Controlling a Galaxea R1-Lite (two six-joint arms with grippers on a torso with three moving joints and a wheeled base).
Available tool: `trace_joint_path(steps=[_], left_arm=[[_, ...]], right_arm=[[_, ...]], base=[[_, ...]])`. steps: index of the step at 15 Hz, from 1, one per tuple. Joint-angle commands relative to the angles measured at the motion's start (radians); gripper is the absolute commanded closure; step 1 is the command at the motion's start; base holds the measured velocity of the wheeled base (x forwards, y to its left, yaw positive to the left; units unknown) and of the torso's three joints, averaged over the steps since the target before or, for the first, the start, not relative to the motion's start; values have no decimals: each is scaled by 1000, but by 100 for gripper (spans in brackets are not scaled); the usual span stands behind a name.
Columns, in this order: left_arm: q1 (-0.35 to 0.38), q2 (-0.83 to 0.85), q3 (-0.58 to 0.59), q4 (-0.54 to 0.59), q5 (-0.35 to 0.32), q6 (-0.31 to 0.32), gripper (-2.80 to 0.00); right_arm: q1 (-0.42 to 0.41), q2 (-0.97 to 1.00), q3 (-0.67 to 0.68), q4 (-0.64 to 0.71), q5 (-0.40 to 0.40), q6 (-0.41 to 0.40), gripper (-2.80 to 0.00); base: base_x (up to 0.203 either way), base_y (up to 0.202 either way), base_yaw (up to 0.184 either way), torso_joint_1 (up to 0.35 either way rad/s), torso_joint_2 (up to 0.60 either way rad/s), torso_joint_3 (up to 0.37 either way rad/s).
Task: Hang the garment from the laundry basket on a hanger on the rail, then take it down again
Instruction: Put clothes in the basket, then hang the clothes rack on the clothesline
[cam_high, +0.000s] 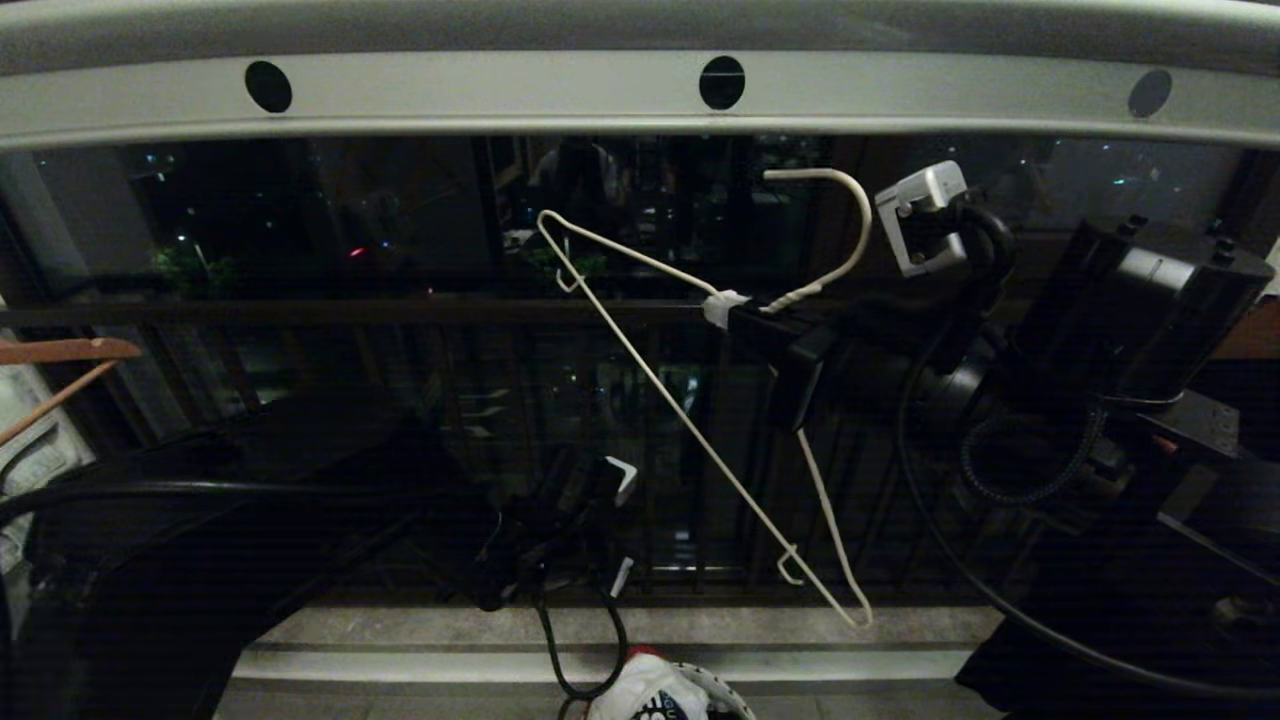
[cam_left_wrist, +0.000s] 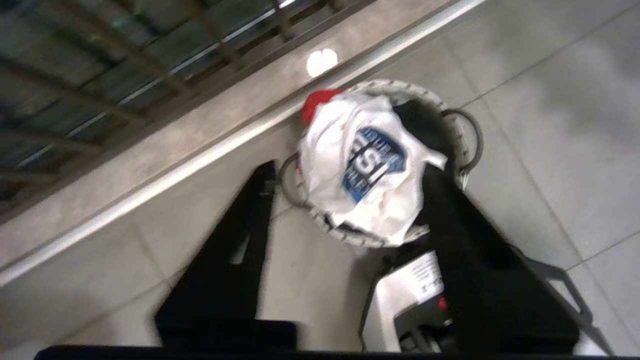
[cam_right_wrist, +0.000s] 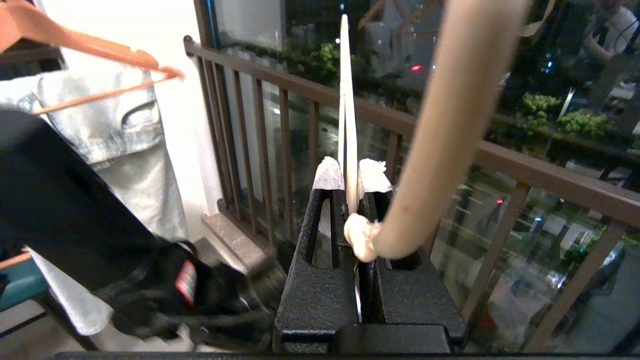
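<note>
The off-white wire hanger (cam_high: 660, 385) hangs tilted in the air below the pale grey rail (cam_high: 500, 95), its hook free of the rail. My right gripper (cam_high: 727, 312) is shut on the hanger's twisted neck (cam_right_wrist: 360, 235); its taped fingertips (cam_right_wrist: 372, 175) clamp the wire. The white garment (cam_left_wrist: 370, 170) with the blue print lies bunched in the woven laundry basket (cam_left_wrist: 345, 236) on the floor. My left gripper (cam_left_wrist: 345, 172) hovers above the basket, open, with nothing between its fingers (cam_left_wrist: 225, 260). In the head view only the top of the garment (cam_high: 650, 695) shows, at the bottom edge.
A brown wooden hanger (cam_high: 60, 350) carrying a pale denim garment (cam_right_wrist: 110, 125) hangs at the far left. The dark balcony railing (cam_high: 400, 310) and a stone ledge (cam_high: 600, 630) run behind the basket. A white part of my base (cam_left_wrist: 410, 295) sits close to the basket.
</note>
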Motion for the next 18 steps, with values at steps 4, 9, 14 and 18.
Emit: trace_joint_path(steps=[4,9,14,18], left_arm=[[7,-359,218,13,23,1,0],[9,-581,233,137,17,4,0],[-27,-816,154,547,4,50,0],[-32,-948,107,672,4,61,0]], right_arm=[[8,41,21,-7,1,-15,0],[103,-38,141,7,-40,-15,0],[298,-192,176,167,-314,-36,0],[373,-277,105,397,-416,-39,0]], base=[[0,0,0,0,0,0],[0,0,0,0,0,0],[0,0,0,0,0,0],[0,0,0,0,0,0]])
